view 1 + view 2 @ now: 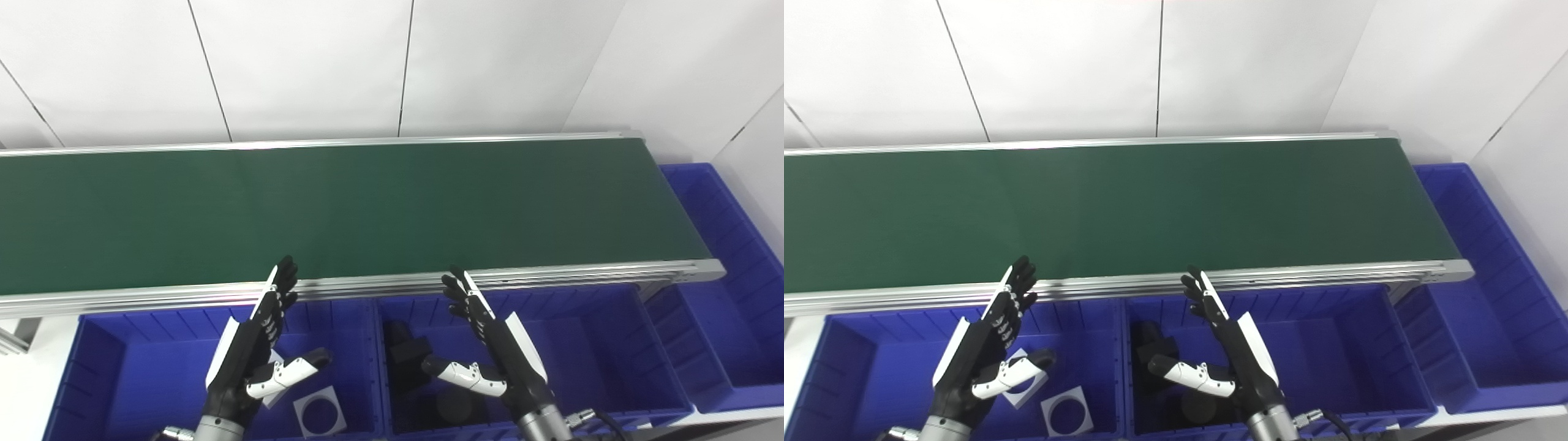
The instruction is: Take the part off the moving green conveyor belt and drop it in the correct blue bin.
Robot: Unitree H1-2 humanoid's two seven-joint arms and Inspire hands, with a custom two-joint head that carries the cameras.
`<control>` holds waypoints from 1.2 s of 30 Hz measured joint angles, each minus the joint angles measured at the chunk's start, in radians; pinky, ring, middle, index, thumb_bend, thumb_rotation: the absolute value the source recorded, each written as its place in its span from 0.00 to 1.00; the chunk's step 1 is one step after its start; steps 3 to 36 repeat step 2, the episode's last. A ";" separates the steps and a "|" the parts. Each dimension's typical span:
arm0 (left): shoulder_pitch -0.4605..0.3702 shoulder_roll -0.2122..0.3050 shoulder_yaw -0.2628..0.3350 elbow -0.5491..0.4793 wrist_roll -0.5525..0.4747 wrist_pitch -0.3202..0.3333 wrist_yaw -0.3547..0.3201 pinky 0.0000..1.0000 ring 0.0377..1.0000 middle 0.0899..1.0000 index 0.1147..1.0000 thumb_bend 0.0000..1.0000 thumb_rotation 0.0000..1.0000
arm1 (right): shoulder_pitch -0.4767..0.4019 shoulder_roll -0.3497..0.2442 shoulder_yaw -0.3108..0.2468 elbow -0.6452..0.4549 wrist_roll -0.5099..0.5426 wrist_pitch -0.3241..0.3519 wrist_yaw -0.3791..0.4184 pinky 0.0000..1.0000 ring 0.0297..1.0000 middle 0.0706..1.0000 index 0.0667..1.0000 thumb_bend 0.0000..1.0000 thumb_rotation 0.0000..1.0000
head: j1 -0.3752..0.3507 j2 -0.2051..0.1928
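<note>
The green conveyor belt (367,208) runs left to right and no part shows on it. My left hand (254,349) is open and empty, fingers pointing up, over the left blue bin (122,367). My right hand (490,343) is open and empty over the middle blue bin (588,343). The left bin holds white square parts with a round hole (318,411). The middle bin holds black parts (407,355).
A third blue bin (729,288) stands at the belt's right end. The belt has an aluminium rail (551,275) along its near edge, just beyond my fingertips. White wall panels stand behind the belt.
</note>
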 measured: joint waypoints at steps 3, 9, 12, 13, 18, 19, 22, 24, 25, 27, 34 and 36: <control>0.000 0.000 -0.002 0.000 0.002 0.000 0.004 1.00 1.00 1.00 1.00 0.71 0.49 | 0.002 0.000 -0.001 0.000 0.002 0.000 0.000 0.86 0.92 0.94 1.00 0.86 0.57 | 0.002 -0.002; 0.000 0.000 -0.002 0.000 0.002 0.000 0.004 1.00 1.00 1.00 1.00 0.71 0.49 | 0.002 0.000 -0.001 0.000 0.002 0.000 0.000 0.86 0.92 0.94 1.00 0.86 0.57 | 0.002 -0.002; 0.000 0.000 -0.002 0.000 0.002 0.000 0.004 1.00 1.00 1.00 1.00 0.71 0.49 | 0.002 0.000 -0.001 0.000 0.002 0.000 0.000 0.86 0.92 0.94 1.00 0.86 0.57 | 0.002 -0.002; 0.000 0.000 -0.002 0.000 0.002 0.000 0.004 1.00 1.00 1.00 1.00 0.71 0.49 | 0.002 0.000 -0.001 0.000 0.002 0.000 0.000 0.86 0.92 0.94 1.00 0.86 0.57 | 0.002 -0.002; 0.000 0.000 -0.002 0.000 0.002 0.000 0.004 1.00 1.00 1.00 1.00 0.71 0.49 | 0.002 0.000 -0.001 0.000 0.002 0.000 0.000 0.86 0.92 0.94 1.00 0.86 0.57 | 0.002 -0.002; 0.000 0.000 -0.002 0.000 0.002 0.000 0.004 1.00 1.00 1.00 1.00 0.71 0.49 | 0.002 0.000 -0.001 0.000 0.002 0.000 0.000 0.86 0.92 0.94 1.00 0.86 0.57 | 0.002 -0.002; 0.000 0.000 -0.002 0.000 0.002 0.000 0.004 1.00 1.00 1.00 1.00 0.71 0.49 | 0.002 0.000 -0.001 0.000 0.002 0.000 0.000 0.86 0.92 0.94 1.00 0.86 0.57 | 0.002 -0.002; 0.000 0.000 -0.002 0.000 0.002 0.000 0.004 1.00 1.00 1.00 1.00 0.71 0.49 | 0.002 0.000 -0.001 0.000 0.002 0.000 0.000 0.86 0.92 0.94 1.00 0.86 0.57 | 0.002 -0.002; 0.000 0.000 -0.002 0.000 0.002 0.000 0.004 1.00 1.00 1.00 1.00 0.71 0.49 | 0.002 0.000 -0.001 0.000 0.002 0.000 0.000 0.86 0.92 0.94 1.00 0.86 0.57 | 0.002 -0.002; 0.000 0.000 -0.002 0.000 0.002 0.000 0.004 1.00 1.00 1.00 1.00 0.71 0.49 | 0.002 0.000 -0.001 0.000 0.002 0.000 0.000 0.86 0.92 0.94 1.00 0.86 0.57 | 0.002 -0.002; 0.000 0.000 -0.002 0.000 0.002 0.000 0.004 1.00 1.00 1.00 1.00 0.71 0.49 | 0.002 0.000 -0.001 0.000 0.002 0.000 0.000 0.86 0.92 0.94 1.00 0.86 0.57 | 0.002 -0.002; 0.000 0.000 -0.002 0.000 0.002 0.000 0.004 1.00 1.00 1.00 1.00 0.71 0.49 | 0.002 0.000 -0.001 0.000 0.002 0.000 0.000 0.86 0.92 0.94 1.00 0.86 0.57 | 0.002 -0.002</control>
